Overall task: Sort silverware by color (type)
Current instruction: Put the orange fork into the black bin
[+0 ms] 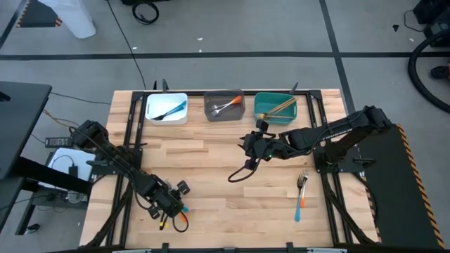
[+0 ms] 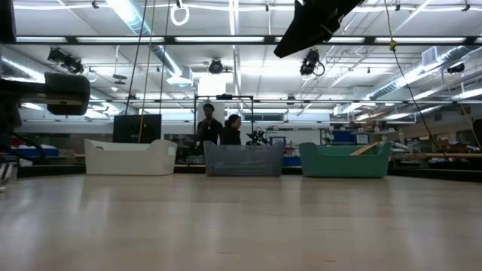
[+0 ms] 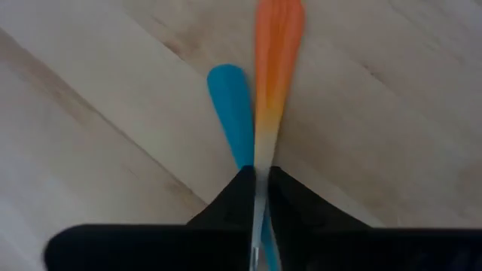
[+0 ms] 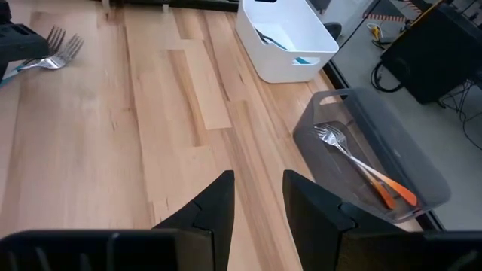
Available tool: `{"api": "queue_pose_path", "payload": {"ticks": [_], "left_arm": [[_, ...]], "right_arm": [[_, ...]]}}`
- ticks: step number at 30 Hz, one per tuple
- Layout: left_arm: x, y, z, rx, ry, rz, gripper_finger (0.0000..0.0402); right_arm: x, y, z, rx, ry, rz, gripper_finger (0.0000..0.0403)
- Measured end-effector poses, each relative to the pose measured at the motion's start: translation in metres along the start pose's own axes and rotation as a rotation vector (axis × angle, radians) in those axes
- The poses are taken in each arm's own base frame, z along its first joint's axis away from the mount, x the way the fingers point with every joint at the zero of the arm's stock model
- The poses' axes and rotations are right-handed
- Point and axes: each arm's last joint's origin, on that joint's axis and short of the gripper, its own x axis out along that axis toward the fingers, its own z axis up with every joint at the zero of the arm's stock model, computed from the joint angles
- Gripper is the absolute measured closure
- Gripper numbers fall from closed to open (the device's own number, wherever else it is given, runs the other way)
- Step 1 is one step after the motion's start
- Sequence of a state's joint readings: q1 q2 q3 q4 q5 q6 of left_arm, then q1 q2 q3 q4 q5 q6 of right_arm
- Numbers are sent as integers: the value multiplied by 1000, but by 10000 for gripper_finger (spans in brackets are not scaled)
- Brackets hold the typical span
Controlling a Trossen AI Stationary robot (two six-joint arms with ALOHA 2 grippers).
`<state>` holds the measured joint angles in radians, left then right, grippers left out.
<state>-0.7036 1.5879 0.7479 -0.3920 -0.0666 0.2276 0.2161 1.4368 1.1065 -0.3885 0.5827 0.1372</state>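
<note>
A grey concrete floor [image 1: 232,28] is seen around the wooden table [image 1: 211,161], crossed by dark lines, with black cables [image 1: 144,10] left lying about. Long ceiling lights [image 2: 135,19] are strung across a big open workshop (lots of shelving and gear at the back). Two people [image 2: 218,129] are spotted standing far behind the table.

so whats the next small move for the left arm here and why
Probably finish closing and lift straight up. The left gripper has its fingers pinched around the orange-handled utensil, which lies partly across a blue-handled one on the table; a straight lift should separate them. The right gripper waits, open.
</note>
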Motion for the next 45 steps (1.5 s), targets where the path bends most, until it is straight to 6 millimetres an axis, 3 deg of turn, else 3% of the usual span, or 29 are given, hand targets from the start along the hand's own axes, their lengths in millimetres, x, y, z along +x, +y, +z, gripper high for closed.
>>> {"api": "queue_pose_path", "payload": {"ticks": [5,22,33,45], "left_arm": [[0,0,0,6,3,8,395],[-17,2,-2,17,-15,69,397],[-18,2,-12,-24,96,101,325],[-17,2,-14,-6,119,90,316]], "right_arm": [[0,0,0,19,1,0,279],[0,0,0,19,2,0,279],[0,0,0,19,3,1,279],[0,0,0,19,3,2,279]]}}
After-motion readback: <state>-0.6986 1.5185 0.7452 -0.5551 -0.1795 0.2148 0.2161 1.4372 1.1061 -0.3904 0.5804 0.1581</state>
